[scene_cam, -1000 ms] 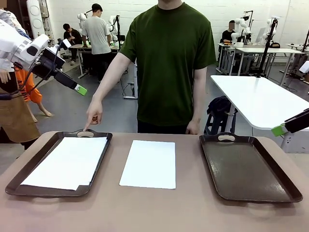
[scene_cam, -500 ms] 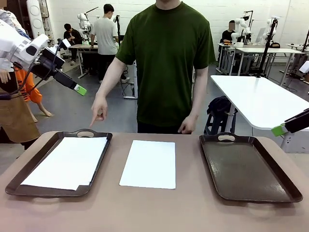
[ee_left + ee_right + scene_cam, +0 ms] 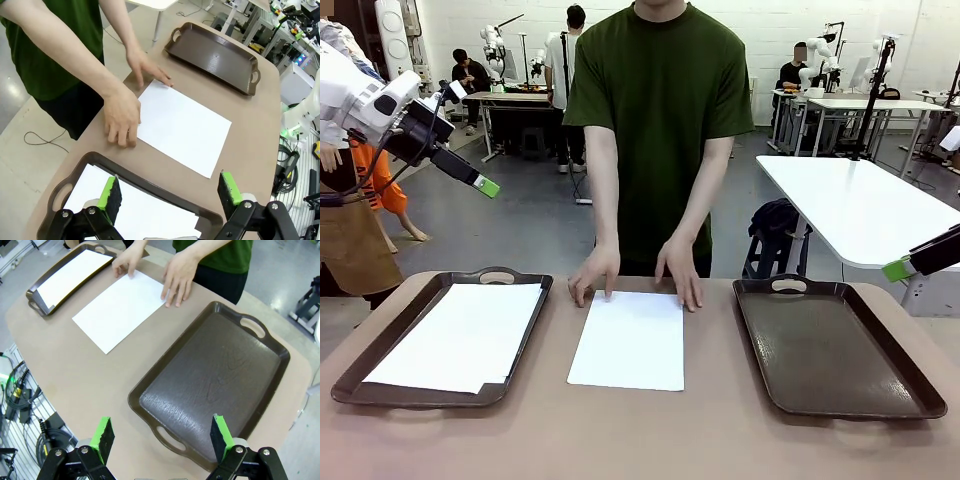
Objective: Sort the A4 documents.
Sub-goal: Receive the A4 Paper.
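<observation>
One white A4 sheet (image 3: 627, 338) (image 3: 182, 126) (image 3: 117, 310) lies flat on the table between two trays. The person's two hands (image 3: 595, 275) (image 3: 680, 272) rest on its far edge. More white sheets (image 3: 460, 335) (image 3: 135, 215) (image 3: 75, 271) lie stacked in the left brown tray (image 3: 532, 330). My left gripper (image 3: 485, 186) (image 3: 170, 192) hangs open high above that tray's far left corner, holding nothing. My right gripper (image 3: 898, 268) (image 3: 161, 435) is open above the right tray's outer side, also holding nothing.
The right brown tray (image 3: 840, 345) (image 3: 215, 57) (image 3: 215, 375) shows its whole dark bottom. The person stands at the far edge, arms reaching down to the middle. A white table (image 3: 860, 205) stands behind at right. Other people work farther back.
The person's hand has left the left tray's far handle, where it pointed. Both hands now rest on the far edge of the middle sheet. Neither arm has moved.
</observation>
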Controlling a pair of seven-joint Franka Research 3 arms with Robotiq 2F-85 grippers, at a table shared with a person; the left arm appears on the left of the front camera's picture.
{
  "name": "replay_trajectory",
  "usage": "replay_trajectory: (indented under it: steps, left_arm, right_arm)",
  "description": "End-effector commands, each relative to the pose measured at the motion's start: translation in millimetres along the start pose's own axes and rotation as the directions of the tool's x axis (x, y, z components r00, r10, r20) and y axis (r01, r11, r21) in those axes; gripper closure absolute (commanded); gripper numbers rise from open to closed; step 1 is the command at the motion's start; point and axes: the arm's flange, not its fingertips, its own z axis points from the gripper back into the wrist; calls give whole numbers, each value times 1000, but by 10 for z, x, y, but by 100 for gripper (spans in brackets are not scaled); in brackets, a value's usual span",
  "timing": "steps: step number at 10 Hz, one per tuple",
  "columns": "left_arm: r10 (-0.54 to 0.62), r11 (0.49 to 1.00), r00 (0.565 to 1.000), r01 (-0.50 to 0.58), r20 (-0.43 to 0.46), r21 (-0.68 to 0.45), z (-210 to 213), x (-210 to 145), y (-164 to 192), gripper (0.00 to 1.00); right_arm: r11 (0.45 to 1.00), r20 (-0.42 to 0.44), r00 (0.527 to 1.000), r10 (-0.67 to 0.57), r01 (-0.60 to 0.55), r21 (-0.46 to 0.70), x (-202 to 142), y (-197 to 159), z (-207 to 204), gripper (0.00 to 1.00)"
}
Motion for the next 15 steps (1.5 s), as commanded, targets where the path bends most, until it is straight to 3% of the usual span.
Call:
replay_trajectory:
  steps: [1,15]
  left_arm:
    - [-2,1000,1000,2,1,6,-7,8,-4,0]
    - [-2,1000,1000,2,1,6,-7,8,-4,0]
  right_arm:
    - [1000,8,1000,-2,1,19,-2,-6,-19,0]
    - [1000,8,1000,-2,1,19,-2,-6,-19,0]
